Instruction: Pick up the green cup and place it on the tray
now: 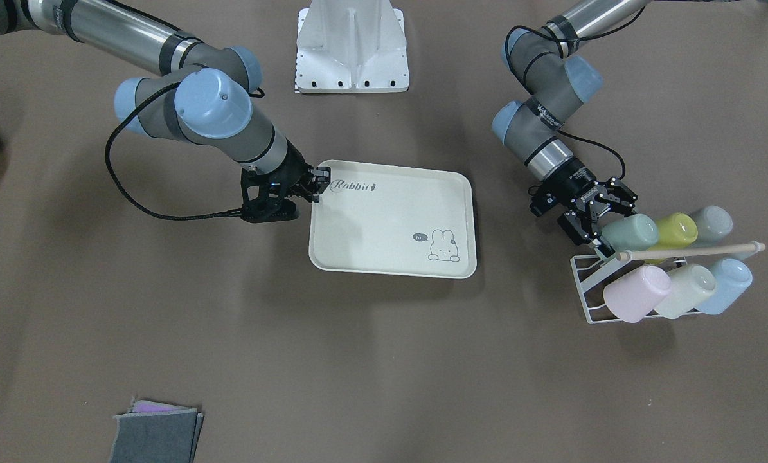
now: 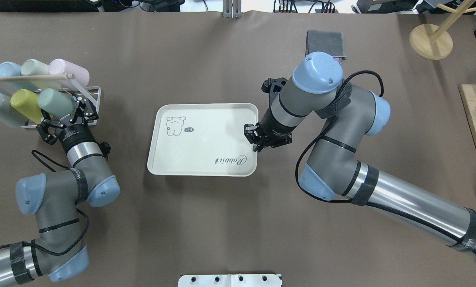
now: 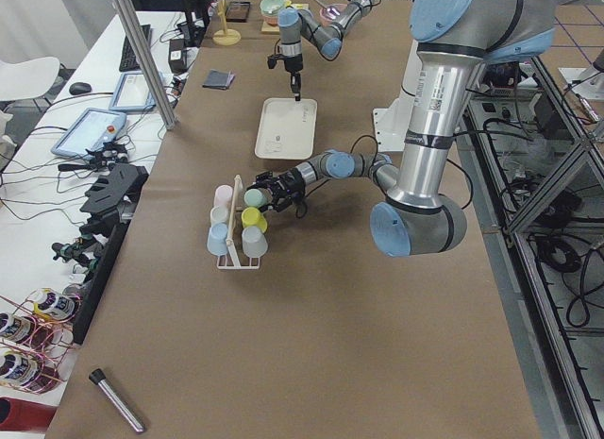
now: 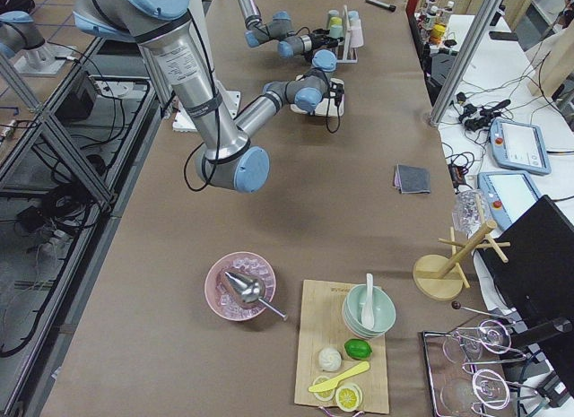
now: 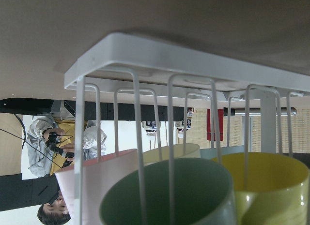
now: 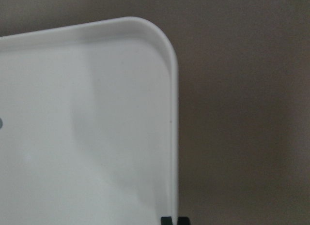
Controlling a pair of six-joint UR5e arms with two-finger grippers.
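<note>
The green cup (image 1: 631, 231) hangs upside down on a white wire rack (image 1: 589, 289), its mouth toward the table. My left gripper (image 1: 615, 226) is open, with its fingers at either side of the cup's body. In the overhead view the green cup (image 2: 54, 102) sits just beyond the left gripper (image 2: 62, 115). The left wrist view shows the cup's mouth (image 5: 169, 196) behind the rack wires. The cream tray (image 2: 206, 147) is held just above mid-table. My right gripper (image 2: 257, 141) is shut on the tray's rim (image 6: 173, 138) near the "Rabbit" corner.
The rack also holds a yellow-green cup (image 1: 676, 228), a grey cup (image 1: 711, 222), a pink cup (image 1: 637, 292), a pale whitish-green cup (image 1: 686, 289) and a light blue cup (image 1: 727, 283), under a wooden rod (image 1: 692, 252). Grey cloths (image 1: 155, 434) lie near the far edge.
</note>
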